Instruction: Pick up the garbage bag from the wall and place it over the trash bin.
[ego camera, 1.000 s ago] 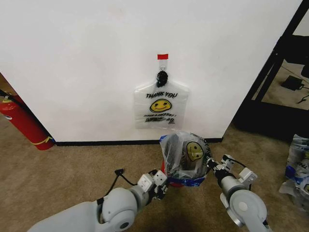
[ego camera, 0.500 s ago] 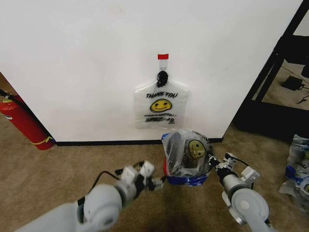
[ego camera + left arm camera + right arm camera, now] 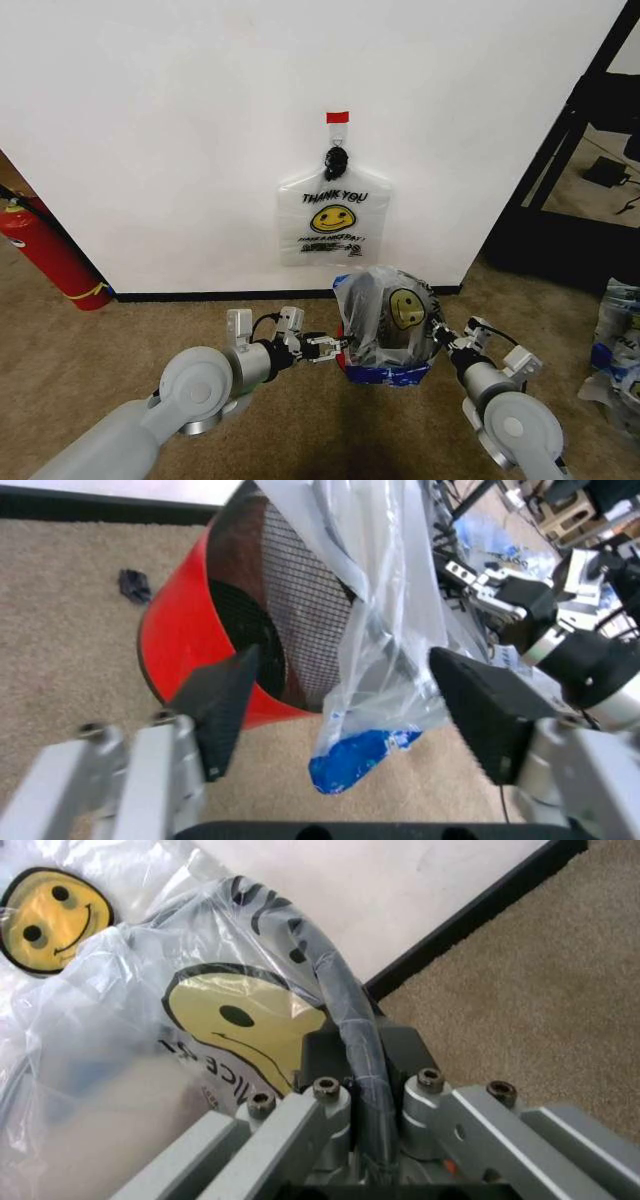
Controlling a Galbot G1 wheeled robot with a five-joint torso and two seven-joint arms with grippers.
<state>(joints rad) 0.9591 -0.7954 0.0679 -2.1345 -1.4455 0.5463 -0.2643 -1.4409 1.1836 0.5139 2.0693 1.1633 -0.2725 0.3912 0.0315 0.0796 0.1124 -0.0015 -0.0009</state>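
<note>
Step in hand: we judge the garbage bag [image 3: 385,318] to be draped over the trash bin [image 3: 215,641] on the carpet, just before the wall [image 3: 160,140], and not yet fully seated on the left side.
Right claw [image 3: 437,338]: closed on the bag's gathered film; in the right wrist view the fingers [image 3: 290,1129] clamp the plastic alone.
Left claw [image 3: 322,349]: open, its two black pads on either side of the hanging bag edge and touching neither bag nor bin.
How to do it well: we would close the left claw on the loose film alone, then draw it outward and down past the rim; the right-side hold should stay firm so the bag does not slide off. Pulling hard risks tipping the light bin or tearing the film.
Bag material: thin, translucent, crinkled plastic with a yellow smiley face and black lettering; a blue patch [image 3: 355,757] hangs at its lower edge.
Bin material: round, dark mesh wall with a smooth red base, rigid.
Second bag [image 3: 333,217]: flat, same print, hanging on the wall from a black hook [image 3: 336,160] under a red tape piece [image 3: 337,117].
Floor: short-pile beige carpet [image 3: 150,340].
</note>
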